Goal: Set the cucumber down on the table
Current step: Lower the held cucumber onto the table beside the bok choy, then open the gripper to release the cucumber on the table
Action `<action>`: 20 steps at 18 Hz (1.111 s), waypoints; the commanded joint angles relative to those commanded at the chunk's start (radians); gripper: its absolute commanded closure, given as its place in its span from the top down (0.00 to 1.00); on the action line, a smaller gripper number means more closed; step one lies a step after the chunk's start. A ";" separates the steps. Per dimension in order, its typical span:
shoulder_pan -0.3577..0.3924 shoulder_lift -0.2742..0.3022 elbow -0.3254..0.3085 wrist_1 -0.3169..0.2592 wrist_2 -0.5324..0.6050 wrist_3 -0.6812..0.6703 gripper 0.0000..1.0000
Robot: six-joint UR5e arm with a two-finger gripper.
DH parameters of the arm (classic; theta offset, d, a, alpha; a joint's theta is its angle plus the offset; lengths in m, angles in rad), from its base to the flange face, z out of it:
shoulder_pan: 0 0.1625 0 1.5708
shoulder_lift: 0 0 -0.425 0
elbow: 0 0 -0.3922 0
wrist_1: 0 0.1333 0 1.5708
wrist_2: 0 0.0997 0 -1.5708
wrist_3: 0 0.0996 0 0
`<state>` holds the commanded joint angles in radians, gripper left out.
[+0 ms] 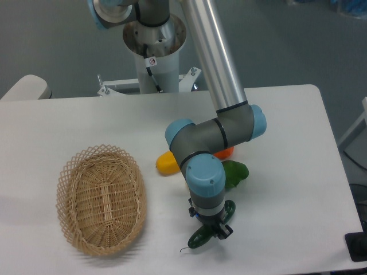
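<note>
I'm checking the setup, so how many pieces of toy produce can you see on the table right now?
4 visible: the cucumber held in the gripper near the front edge, a yellow piece, an orange piece and a green leafy vegetable around the arm, which may hide more.

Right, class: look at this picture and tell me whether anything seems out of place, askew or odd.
Nothing stands out. The wicker basket sits upright and empty on the table; the gripper holds the cucumber low over the table; other toy produce lies partly hidden behind the arm.
</note>
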<state>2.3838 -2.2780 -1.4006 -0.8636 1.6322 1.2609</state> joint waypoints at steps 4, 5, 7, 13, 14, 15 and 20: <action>0.000 0.011 0.012 -0.002 0.002 -0.002 1.00; 0.000 0.015 0.015 -0.002 0.002 0.000 1.00; -0.002 0.040 0.022 -0.003 0.003 -0.008 1.00; -0.015 0.112 0.026 -0.005 0.000 -0.035 1.00; -0.026 0.117 0.032 -0.005 0.002 -0.034 1.00; -0.029 0.129 0.037 -0.006 0.003 -0.032 1.00; -0.015 0.202 0.054 -0.046 0.017 0.082 1.00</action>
<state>2.3684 -2.0757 -1.3469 -0.9094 1.6489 1.3433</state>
